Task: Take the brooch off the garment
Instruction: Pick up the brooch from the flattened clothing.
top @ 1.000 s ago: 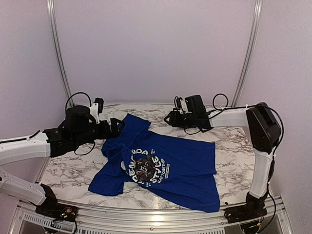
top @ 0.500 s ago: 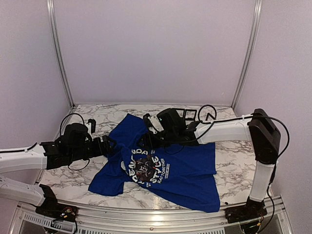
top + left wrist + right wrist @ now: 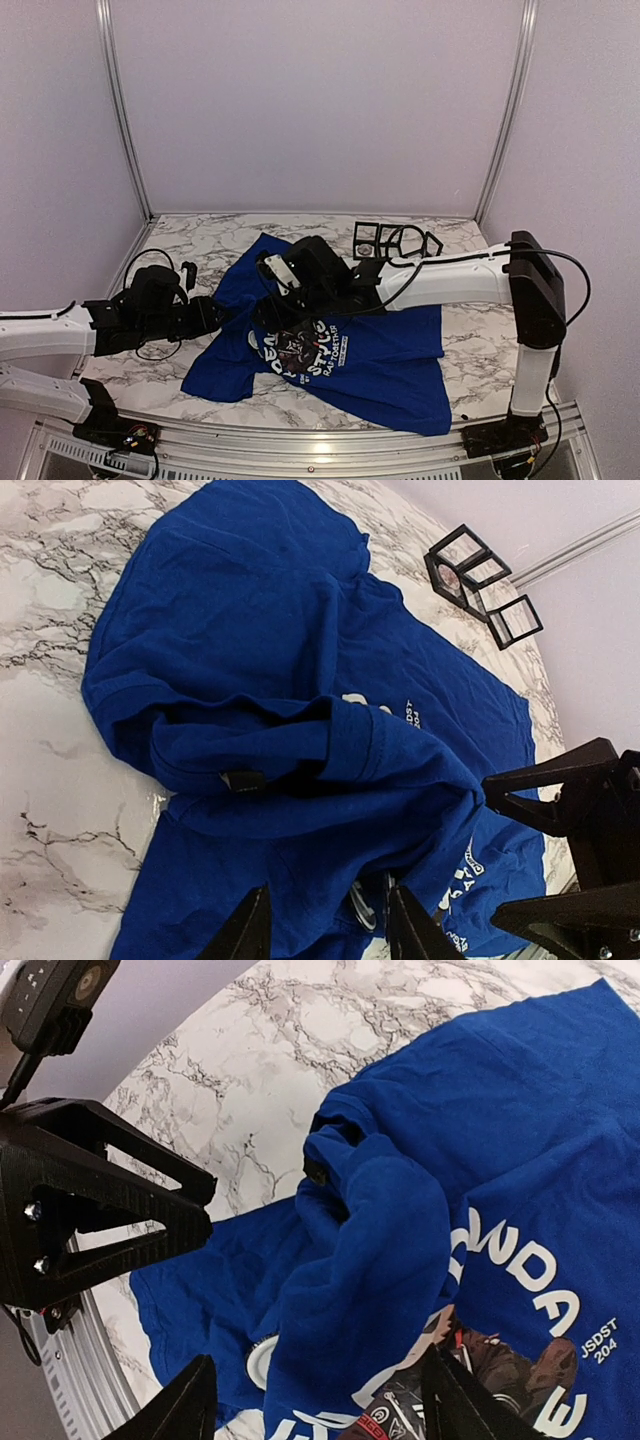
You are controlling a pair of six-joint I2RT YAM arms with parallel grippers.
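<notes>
The garment (image 3: 380,345) is a royal-blue T-shirt lying rumpled on the marble table, its panda print (image 3: 300,348) facing up. A loose fold (image 3: 370,1250) is heaped over its left side. The brooch (image 3: 256,1356), a round white disc with a silvery rim, peeks from under that fold; in the left wrist view the brooch (image 3: 362,908) shows only as a rim. My left gripper (image 3: 215,312) (image 3: 325,932) sits low at the shirt's left edge, its jaws apart with blue cloth between them. My right gripper (image 3: 270,305) (image 3: 320,1405) hovers open over the fold and brooch.
Black wire-frame boxes (image 3: 395,240) (image 3: 480,580) stand at the back of the marble table (image 3: 140,350). The two grippers are close together, each showing in the other's wrist view. Walls and metal rails (image 3: 120,120) close in the sides and back.
My right arm has swung from the back right across to the shirt's left side. My left gripper has come down toward the shirt and its jaws have narrowed.
</notes>
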